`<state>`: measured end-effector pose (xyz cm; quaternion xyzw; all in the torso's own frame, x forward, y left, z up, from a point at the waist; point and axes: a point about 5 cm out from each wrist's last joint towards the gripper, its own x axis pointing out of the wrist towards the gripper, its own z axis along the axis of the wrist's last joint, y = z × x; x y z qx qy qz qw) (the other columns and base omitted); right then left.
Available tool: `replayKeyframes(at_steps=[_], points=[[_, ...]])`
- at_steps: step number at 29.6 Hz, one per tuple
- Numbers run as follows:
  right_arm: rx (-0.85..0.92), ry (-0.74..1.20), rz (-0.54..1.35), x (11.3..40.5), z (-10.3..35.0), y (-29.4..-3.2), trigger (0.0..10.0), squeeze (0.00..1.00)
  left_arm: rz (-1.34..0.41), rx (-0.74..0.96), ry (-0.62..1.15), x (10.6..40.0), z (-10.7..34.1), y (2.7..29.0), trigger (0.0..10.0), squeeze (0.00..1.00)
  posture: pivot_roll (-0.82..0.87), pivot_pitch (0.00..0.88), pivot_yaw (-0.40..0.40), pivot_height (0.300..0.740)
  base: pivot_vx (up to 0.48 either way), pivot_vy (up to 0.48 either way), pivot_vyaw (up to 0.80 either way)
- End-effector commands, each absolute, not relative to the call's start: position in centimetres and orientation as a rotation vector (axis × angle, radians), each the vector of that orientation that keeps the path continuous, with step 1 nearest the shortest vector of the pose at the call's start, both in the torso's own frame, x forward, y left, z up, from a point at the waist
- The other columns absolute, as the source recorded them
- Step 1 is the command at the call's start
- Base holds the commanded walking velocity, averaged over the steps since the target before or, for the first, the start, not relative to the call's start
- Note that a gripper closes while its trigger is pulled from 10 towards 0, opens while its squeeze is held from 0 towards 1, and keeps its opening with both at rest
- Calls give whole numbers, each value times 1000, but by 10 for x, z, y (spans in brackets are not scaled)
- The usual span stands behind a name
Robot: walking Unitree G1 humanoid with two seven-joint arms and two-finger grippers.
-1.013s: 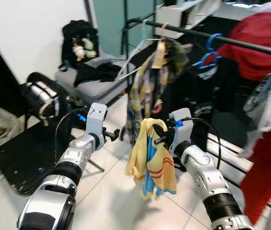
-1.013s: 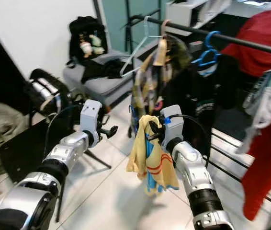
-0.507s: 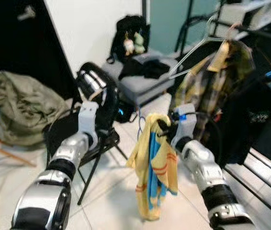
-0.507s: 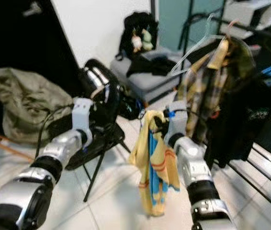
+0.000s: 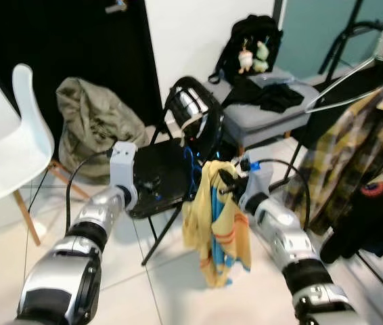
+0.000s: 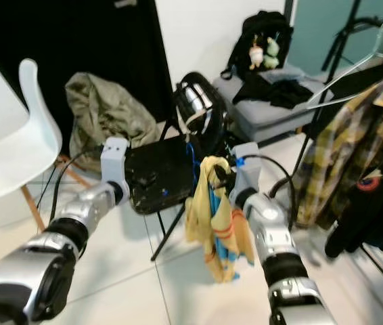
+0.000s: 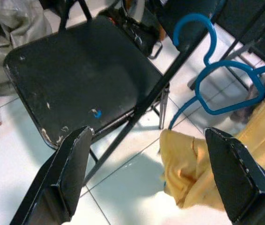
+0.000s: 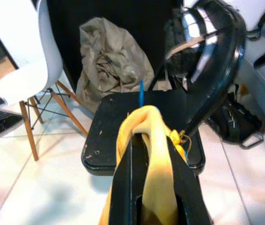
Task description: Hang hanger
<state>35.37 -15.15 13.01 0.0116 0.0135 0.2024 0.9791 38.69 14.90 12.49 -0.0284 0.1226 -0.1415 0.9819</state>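
Blue plastic hanger (image 7: 217, 79) draped with a yellow garment striped in blue and orange (image 5: 217, 230), hanging limp and bunched at the top, pinched in the right gripper (image 5: 224, 181) above the tiled floor.

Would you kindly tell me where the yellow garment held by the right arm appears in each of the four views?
Left eye view: yellow garment hangs at centre from the right gripper.
Right eye view: centre.
Left wrist view: lower right, behind the left gripper's right-hand finger.
Right wrist view: bottom centre, pinched in the jaws.
Shared landmark: the black folding chair behind it.
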Motion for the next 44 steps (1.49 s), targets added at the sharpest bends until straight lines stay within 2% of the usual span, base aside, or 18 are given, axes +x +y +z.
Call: replayKeyframes(at_steps=[1, 3, 6, 7, 8, 9, 10, 12, 20, 21, 22, 23, 26, 27, 32, 36, 41, 44], points=[[26, -26, 440, 341, 135, -151, 10000, 0, -230, -69, 225, 377, 114, 165, 10000, 0, -45, 108, 46, 740, 0, 0, 775], [23, -27, 448, 312, 131, -158, 10000, 0, -230, -106, 165, 358, 107, 169, 10000, 0, -44, 118, 36, 740, 0, 0, 769], [27, -25, 449, 300, 130, -159, 10000, 0, -235, -117, 142, 347, 105, 169, 10000, 0, -44, 118, 36, 740, 0, 0, 769], [32, -18, 453, 283, 128, -158, 10000, 0, -243, -141, 136, 323, 98, 168, 10000, 0, -54, 128, 33, 740, 0, 0, 769], [32, -18, 453, 283, 128, -158, 10000, 0, -243, -141, 136, 323, 98, 168, 10000, 0, -54, 128, 33, 740, 0, 0, 769], [28, -7, 456, 265, 125, -154, 10000, 0, -251, -157, 138, 293, 89, 166, 10000, 0, -52, 134, 24, 740, 0, 0, 763], [28, -7, 456, 265, 125, -154, 10000, 0, -251, -157, 138, 293, 89, 166, 10000, 0, -52, 134, 24, 740, 0, 0, 763], [30, 1, 432, 245, 123, -153, 10000, 0, -221, -192, 95, 254, 86, 161, 10000, 0, -47, 142, 10, 740, 0, 0, 769], [17, 21, 417, 244, 121, -156, 10000, 0, -157, -175, 16, 253, 94, 156, 10000, 0, -54, 131, -21, 740, 0, 0, 769], [2, 38, 416, 243, 120, -157, 10000, 0, -153, -169, 28, 249, 94, 154, 10000, 0, -82, 111, -64, 740, 0, 0, 769], [2, 38, 416, 243, 120, -157, 10000, 0, -153, -169, 28, 249, 94, 154, 10000, 0, -82, 111, -64, 740, 0, 0, 769], [-10, 55, 413, 242, 118, -158, 10000, 0, -145, -156, 35, 246, 94, 152, 10000, 0, -95, 102, -99, 740, 0, 0, 769], [-19, 66, 411, 243, 117, -159, 10000, 0, -138, -141, 36, 246, 94, 151, 10000, 0, -97, 101, -105, 740, 0, 0, 769], [-38, 76, 417, 244, 115, -161, 10000, 0, -129, -124, 29, 247, 94, 148, 10000, 0, -90, 86, -139, 740, 0, 0, 763], [-51, 84, 426, 251, 118, -166, 10000, 0, -124, -93, 35, 247, 96, 141, 10000, 0, -53, 68, -179, 740, 0, 0, 763], [-44, 80, 425, 255, 120, -167, 10000, 0, -138, -83, 42, 248, 97, 138, 10000, 0, -49, 70, -175, 740, 0, 0, 763], [-16, 41, 409, 264, 128, -169, 10000, 0, -181, -94, 28, 255, 103, 138, 10000, 0, -43, 74, -132, 740, 0, 0, 763], [34, -50, 382, 279, 147, -175, 10000, 0, -234, -95, -36, 274, 117, 141, 10000, 0, -55, 71, -65, 740, 0, 0, 748]])
